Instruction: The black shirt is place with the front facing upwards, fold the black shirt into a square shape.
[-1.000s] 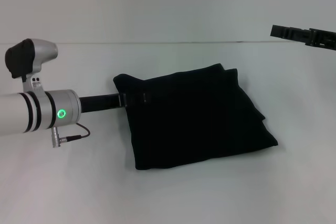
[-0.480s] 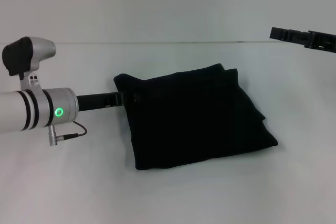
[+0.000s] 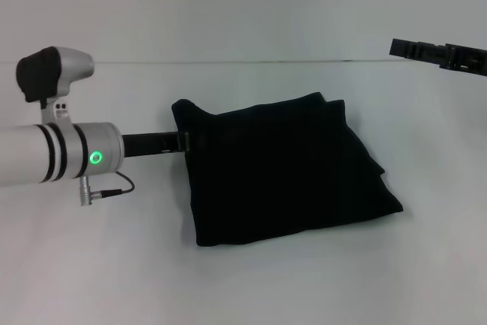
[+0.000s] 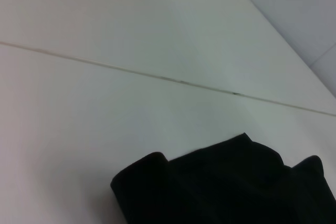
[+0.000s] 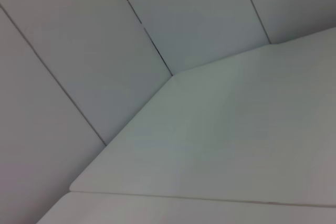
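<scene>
The black shirt [image 3: 285, 169] lies folded into a rough square bundle in the middle of the white table, with no lettering showing. My left gripper [image 3: 186, 142] reaches in from the left and its tip meets the shirt's left edge near the far corner, black against black. The shirt's folded edge also shows in the left wrist view [image 4: 226, 187]. My right gripper [image 3: 437, 55] hangs raised at the far right, well away from the shirt. The right wrist view shows only table and wall panels.
The white table [image 3: 243, 279] stretches around the shirt on all sides. A pale wall [image 3: 228, 5] stands behind the table's far edge. The left arm's silver wrist with a green light [image 3: 95, 157] hovers over the table's left part.
The left arm drew slightly left, then shifted right again. The shirt's far left corner has been nudged a little to the right. The right arm has not moved.
</scene>
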{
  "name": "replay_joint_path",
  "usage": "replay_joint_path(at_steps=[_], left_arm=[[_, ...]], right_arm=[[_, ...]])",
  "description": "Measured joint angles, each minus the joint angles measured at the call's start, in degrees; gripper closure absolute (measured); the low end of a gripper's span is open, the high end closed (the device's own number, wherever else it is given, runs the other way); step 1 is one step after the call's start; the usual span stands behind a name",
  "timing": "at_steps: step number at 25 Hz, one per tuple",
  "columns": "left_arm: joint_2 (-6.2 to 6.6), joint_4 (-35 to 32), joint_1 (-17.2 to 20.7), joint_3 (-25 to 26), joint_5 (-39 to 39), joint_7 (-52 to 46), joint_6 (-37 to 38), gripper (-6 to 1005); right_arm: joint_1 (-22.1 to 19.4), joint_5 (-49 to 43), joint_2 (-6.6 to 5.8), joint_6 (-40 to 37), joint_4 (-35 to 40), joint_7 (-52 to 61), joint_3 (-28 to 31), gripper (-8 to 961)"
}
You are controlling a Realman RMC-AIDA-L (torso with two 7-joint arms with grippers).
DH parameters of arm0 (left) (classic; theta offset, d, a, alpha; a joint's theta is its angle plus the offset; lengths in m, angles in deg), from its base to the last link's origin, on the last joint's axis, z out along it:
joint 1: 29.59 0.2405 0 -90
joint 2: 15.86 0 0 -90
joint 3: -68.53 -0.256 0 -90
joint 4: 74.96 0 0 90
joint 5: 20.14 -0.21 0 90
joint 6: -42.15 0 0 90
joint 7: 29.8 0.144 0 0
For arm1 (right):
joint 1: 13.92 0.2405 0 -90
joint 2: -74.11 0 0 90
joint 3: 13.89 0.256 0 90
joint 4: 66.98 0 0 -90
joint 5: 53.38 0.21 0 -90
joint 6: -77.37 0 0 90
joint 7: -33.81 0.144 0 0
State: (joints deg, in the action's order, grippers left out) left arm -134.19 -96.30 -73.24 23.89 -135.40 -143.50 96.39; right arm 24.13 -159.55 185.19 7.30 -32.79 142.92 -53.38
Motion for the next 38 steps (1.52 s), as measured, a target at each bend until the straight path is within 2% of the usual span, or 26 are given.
replay_joint_path(at_steps=[2,9,17,23,27,28,32,35,37,38], left_arm=[[0.0,0.24,-0.61,-0.33,-0.05,-0.11,-0.12,1002],[0.57,0.38,-3.3,-0.48,-0.63,-1.14,-0.69,999],[1.2,0.34,-5.73,-3.56,-0.63,-3.07,-3.23,971],[1.2,-2.6,-2.97,-2.91,-0.15,-3.24,-3.21,946],[1.32,-8.65,0.99,-1.83,-0.13,-4.32,-2.4,930],[1.45,-10.13,2.07,-1.56,-0.12,-4.46,-1.73,879],[1.53,-17.26,5.92,1.78,0.09,-2.14,8.57,675],[0.49,-21.94,8.02,4.78,1.29,3.94,23.49,597],[-0.03,-22.91,8.5,5.2,2.02,7.35,30.16,544],[-0.25,-23.1,8.62,5.19,2.21,9.23,33.22,518]], right_arm=[[0.11,0.0,0.06,0.01,0.0,-0.14,-0.03,113],[0.21,0.0,0.27,0.03,-0.05,-1.18,0.14,113],[0.27,0.02,0.44,0.02,-0.1,-1.67,-0.03,112],[-0.2,0.0,0.43,0.17,-0.09,-1.78,-0.03,113],[-0.53,0.0,0.41,0.66,-0.23,-3.24,0.84,112],[-0.9,0.0,0.29,0.36,-0.27,-4.78,1.29,112],[-1.68,-0.01,0.06,-3.65,0.45,-7.59,1.27,106],[-2.53,-1.15,-0.27,-10.29,1.95,-9.15,-0.13,105],[-3.28,-3.63,0.23,-13.64,4.76,-8.95,-0.91,105],[-3.97,-5.7,1.11,-15.11,7.45,-8.12,-1.07,105]])
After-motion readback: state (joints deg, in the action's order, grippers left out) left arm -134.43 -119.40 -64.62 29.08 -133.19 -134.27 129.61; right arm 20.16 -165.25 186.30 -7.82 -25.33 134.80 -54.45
